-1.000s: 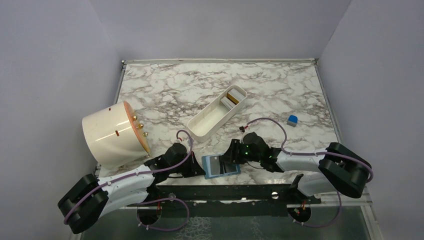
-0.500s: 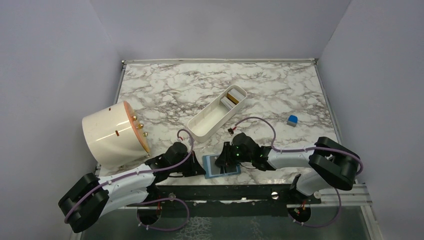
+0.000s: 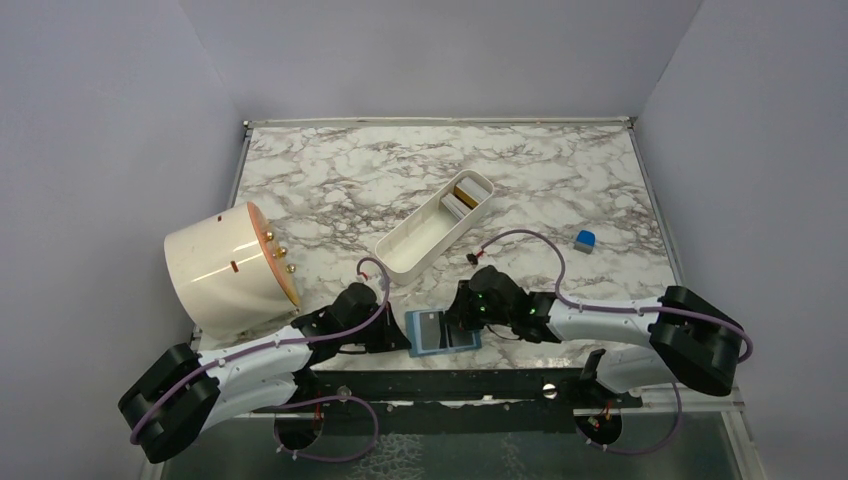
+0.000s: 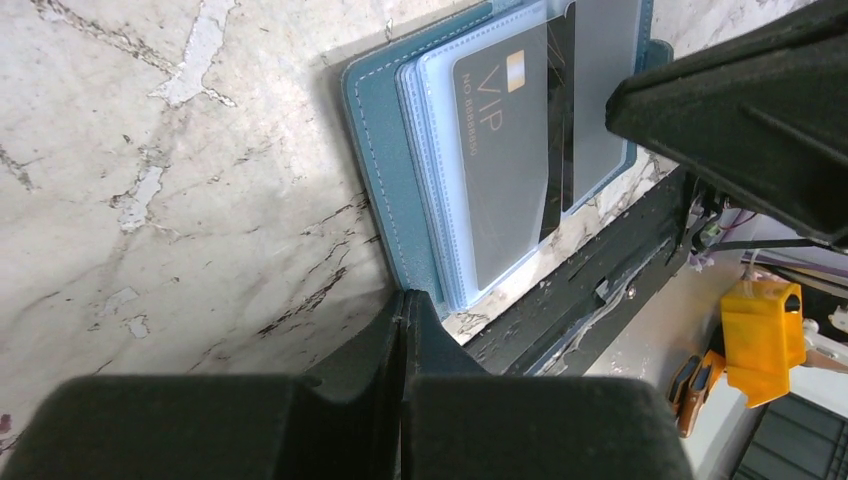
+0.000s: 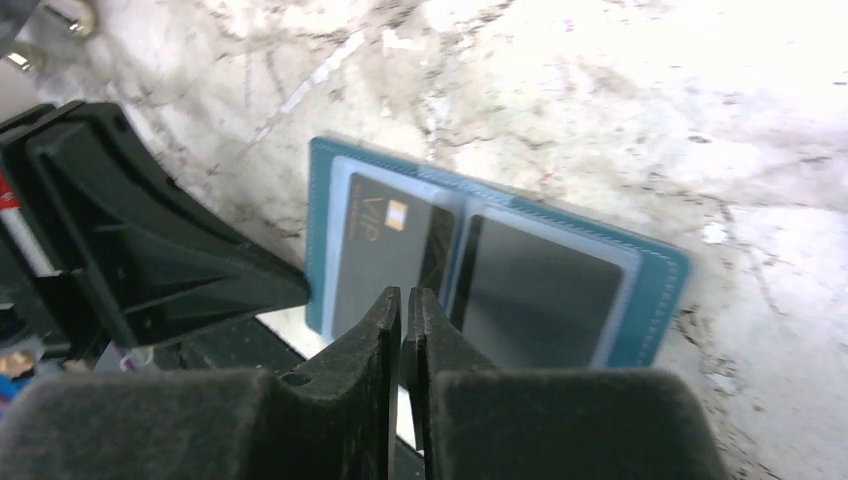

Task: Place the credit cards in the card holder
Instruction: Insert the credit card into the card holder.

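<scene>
Right wrist: holder (image 5: 660,300) (open) beyond tool (image 5: 405,302)

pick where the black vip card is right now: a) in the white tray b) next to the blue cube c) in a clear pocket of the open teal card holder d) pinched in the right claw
c, the vip card shows through a clear pocket of the card holder, which lies open on the marble.
</scene>
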